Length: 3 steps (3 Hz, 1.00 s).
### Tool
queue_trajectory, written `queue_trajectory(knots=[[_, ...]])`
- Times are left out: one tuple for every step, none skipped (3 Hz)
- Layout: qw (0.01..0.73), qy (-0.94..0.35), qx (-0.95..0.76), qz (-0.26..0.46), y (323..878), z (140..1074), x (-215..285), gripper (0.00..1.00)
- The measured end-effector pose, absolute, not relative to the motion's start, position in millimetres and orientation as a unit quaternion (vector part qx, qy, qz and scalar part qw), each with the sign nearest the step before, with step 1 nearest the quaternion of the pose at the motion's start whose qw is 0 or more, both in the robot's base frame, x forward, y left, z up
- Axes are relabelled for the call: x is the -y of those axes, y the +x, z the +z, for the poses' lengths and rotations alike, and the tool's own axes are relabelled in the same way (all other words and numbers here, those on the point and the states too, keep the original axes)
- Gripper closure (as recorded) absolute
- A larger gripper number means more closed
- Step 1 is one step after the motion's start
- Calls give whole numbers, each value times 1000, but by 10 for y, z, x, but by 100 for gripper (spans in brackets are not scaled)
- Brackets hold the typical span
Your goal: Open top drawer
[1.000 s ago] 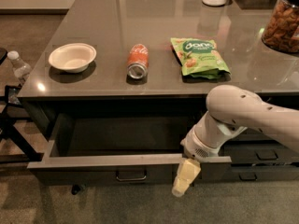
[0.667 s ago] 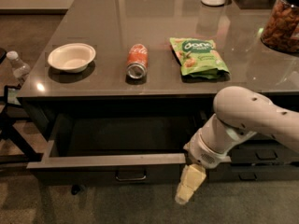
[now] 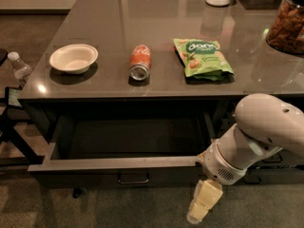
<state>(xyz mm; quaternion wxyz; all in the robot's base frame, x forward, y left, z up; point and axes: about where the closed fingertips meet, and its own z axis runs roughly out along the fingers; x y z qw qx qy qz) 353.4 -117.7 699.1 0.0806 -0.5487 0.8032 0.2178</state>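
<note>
The top drawer [image 3: 114, 164] stands pulled out from under the grey counter, its grey metal rim and dark inside showing. Its dark front carries a small loop handle [image 3: 133, 179] at the centre. My gripper [image 3: 202, 203] hangs pointing down in front of the drawer's right end, below the rim and right of the handle, holding nothing. The white arm [image 3: 259, 132] reaches in from the right.
On the counter [image 3: 156, 13] lie a white bowl [image 3: 73, 57], a red can [image 3: 139, 61] on its side and a green snack bag [image 3: 202, 57]. A jar of nuts [image 3: 287, 25] stands at the right edge. A plastic bottle [image 3: 20, 68] and a dark stand are at left.
My gripper and arm have moved up and a little to the right, away from the drawer front. The drawer stays pulled out.
</note>
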Motion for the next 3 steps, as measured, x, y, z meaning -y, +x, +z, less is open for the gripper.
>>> queue_trajectory(knots=[[91,-551,-802,210,3637,7017,1134,0],[99,-557,-799,201,3866,7007,1069,0],[92,-555,-804,195,4011,6871,1048,0]])
